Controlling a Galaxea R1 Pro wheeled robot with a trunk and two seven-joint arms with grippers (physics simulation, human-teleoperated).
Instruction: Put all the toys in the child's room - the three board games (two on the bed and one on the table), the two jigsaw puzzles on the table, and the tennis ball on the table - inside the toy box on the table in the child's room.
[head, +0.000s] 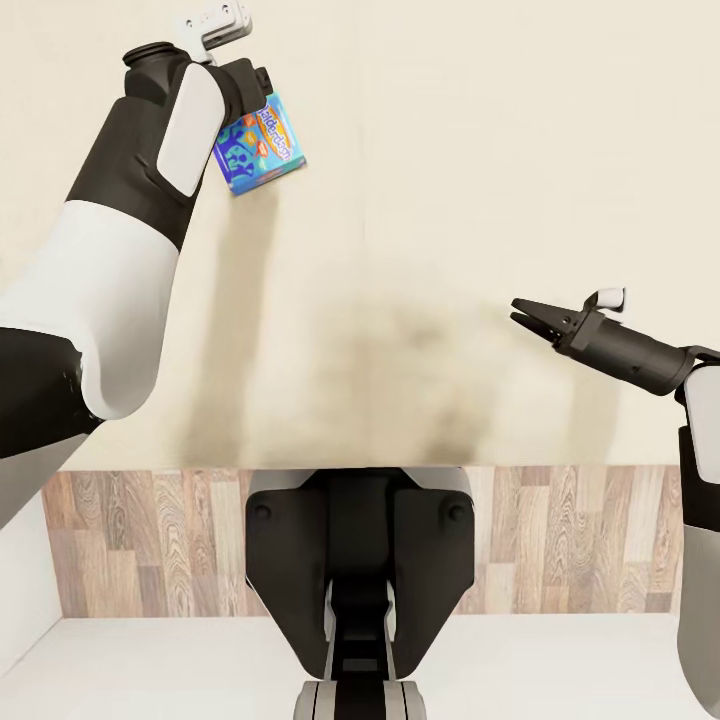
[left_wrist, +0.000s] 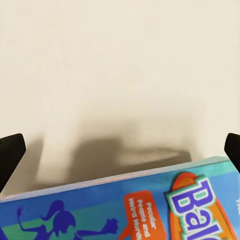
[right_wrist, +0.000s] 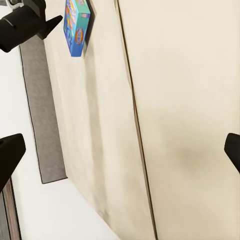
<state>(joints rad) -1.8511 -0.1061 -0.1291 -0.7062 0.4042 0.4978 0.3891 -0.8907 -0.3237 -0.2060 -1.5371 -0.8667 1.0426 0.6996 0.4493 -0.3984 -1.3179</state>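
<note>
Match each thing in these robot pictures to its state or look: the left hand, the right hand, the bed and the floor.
Things:
1. left hand
2. right hand
3. bed
4. floor

States:
A. wood-grain planks
B. plain beige surface
C. open above a blue board game on the bed
D. holding nothing, fingers wide apart above a bare part of the bed

Pairs: 1-C, 2-D, 3-B, 4-A
</note>
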